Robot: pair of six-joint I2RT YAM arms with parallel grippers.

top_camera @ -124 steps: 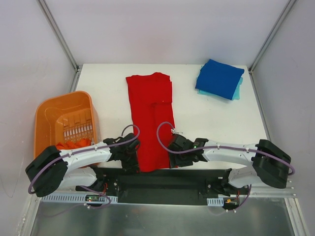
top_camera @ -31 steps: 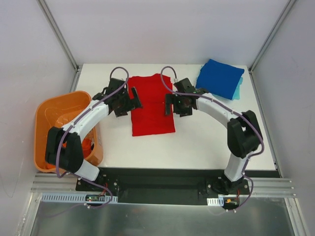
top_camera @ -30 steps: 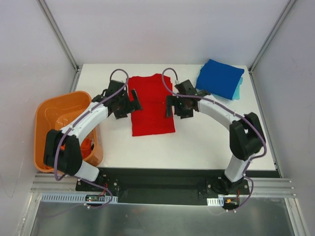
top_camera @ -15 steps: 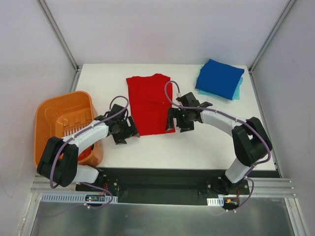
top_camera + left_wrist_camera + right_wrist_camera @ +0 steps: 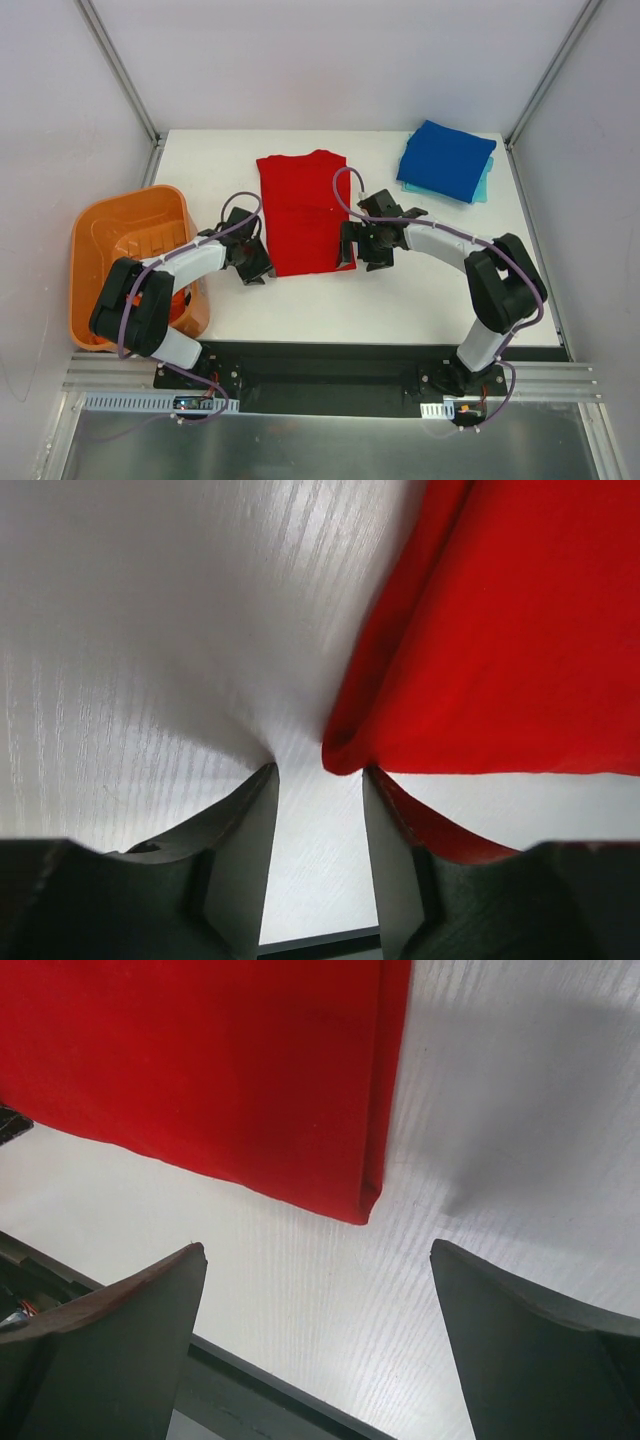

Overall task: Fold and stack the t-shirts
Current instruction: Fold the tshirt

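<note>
Landmark: the orange basket (image 5: 92, 250), at the left side of the table (image 5: 430, 295).
Red t-shirt (image 5: 303, 210): lies flat to the right of the basket, apart from it, already folded into a layered rectangle.
Long axis: runs near to far, roughly parallel to the basket's long side. I cannot tell which end holds the collar.
Blue t-shirt (image 5: 447, 158): folded, well right of the basket and farther back, lying on a light teal t-shirt (image 5: 484, 188).
Left gripper (image 5: 318, 772): between the basket and the red shirt, at the shirt's near corner on the basket side. Its fingers stand a narrow gap apart with bare table between them. The rounded cloth corner sits just at the tips, not pinched.
Right gripper (image 5: 320, 1250): spread wide over the shirt's near corner on the side away from the basket, holding nothing.
Step in hand: probably taking both near corners for another crosswise fold.
Next move calls for: each gripper catching every layer, then lifting together and carrying the near edge evenly toward the far edge.
</note>
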